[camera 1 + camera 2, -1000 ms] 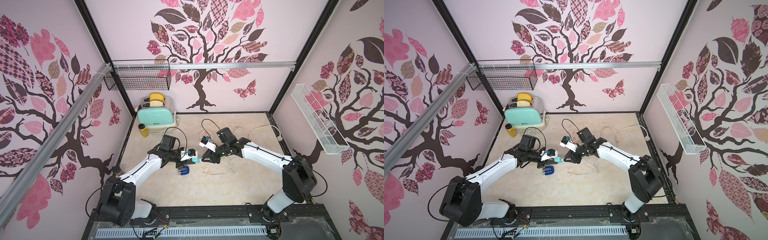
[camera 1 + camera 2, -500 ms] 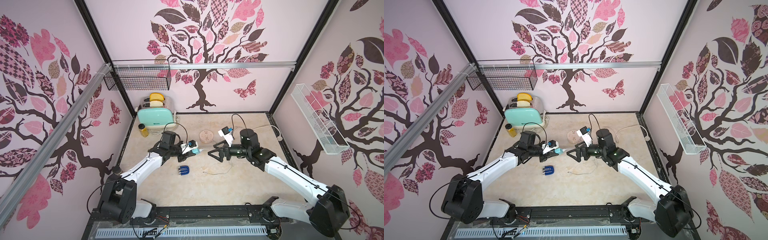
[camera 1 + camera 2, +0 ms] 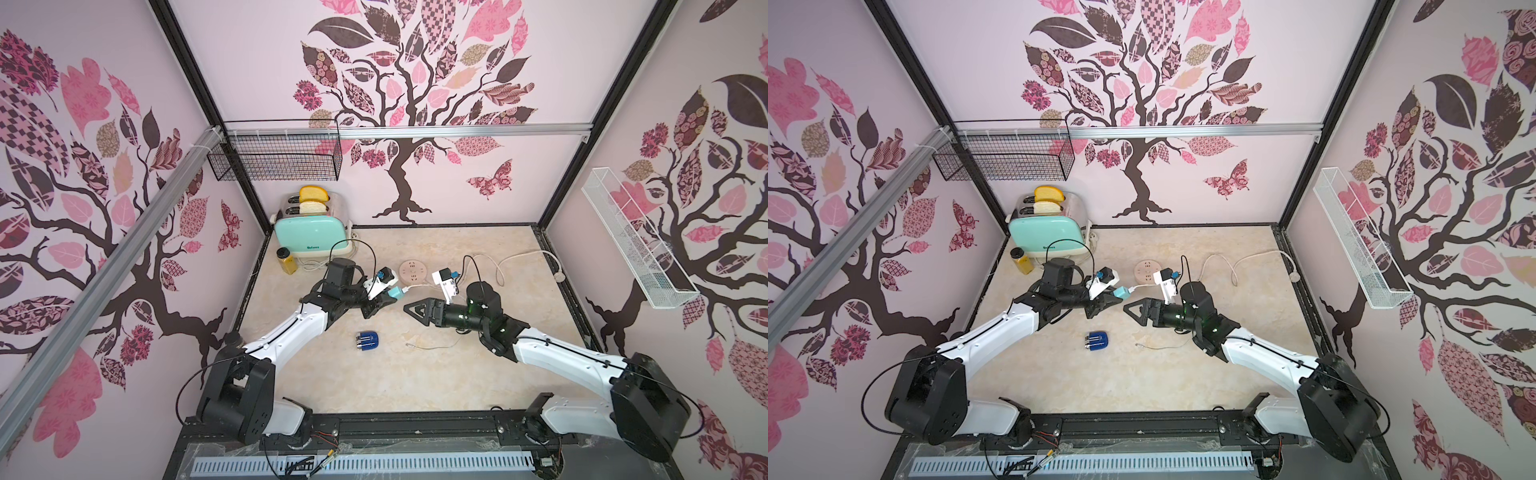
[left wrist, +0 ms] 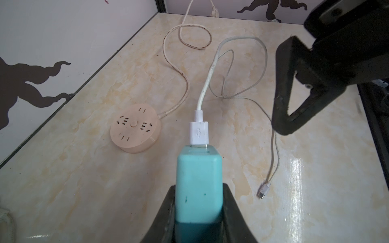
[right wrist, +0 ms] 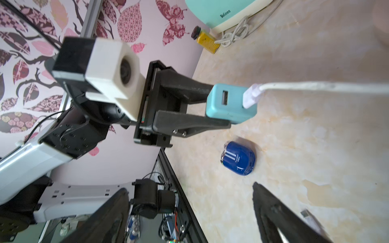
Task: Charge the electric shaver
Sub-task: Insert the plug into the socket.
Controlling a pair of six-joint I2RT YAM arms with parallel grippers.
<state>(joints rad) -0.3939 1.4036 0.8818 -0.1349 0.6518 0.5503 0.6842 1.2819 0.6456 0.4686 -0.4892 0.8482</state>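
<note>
The electric shaver [image 3: 368,341] [image 3: 1097,340] [image 5: 239,161], dark blue with a silver head, lies on the table in front of both grippers, untouched. My left gripper [image 3: 386,301] [image 4: 199,189] is shut on a teal plug adapter [image 4: 199,168] [image 5: 230,104] and holds it above the table. A white USB plug [image 4: 199,131] sits in the adapter; its thin cable's small free end [image 4: 263,190] [image 3: 409,344] rests on the table. My right gripper [image 3: 411,309] [image 5: 189,187] stands open and empty, facing the adapter a short way off. The round pale-pink socket hub [image 3: 413,271] [image 4: 134,128] lies just behind.
A teal toaster [image 3: 309,239] with bread and a yellow jar [image 3: 286,260] stand at the back left. The hub's cord [image 3: 523,257] loops toward the right wall. A wire basket [image 3: 276,156] and a white rack [image 3: 631,241] hang on the walls.
My right gripper has opened and risen a little. My left gripper has carried the adapter a little toward the back.
</note>
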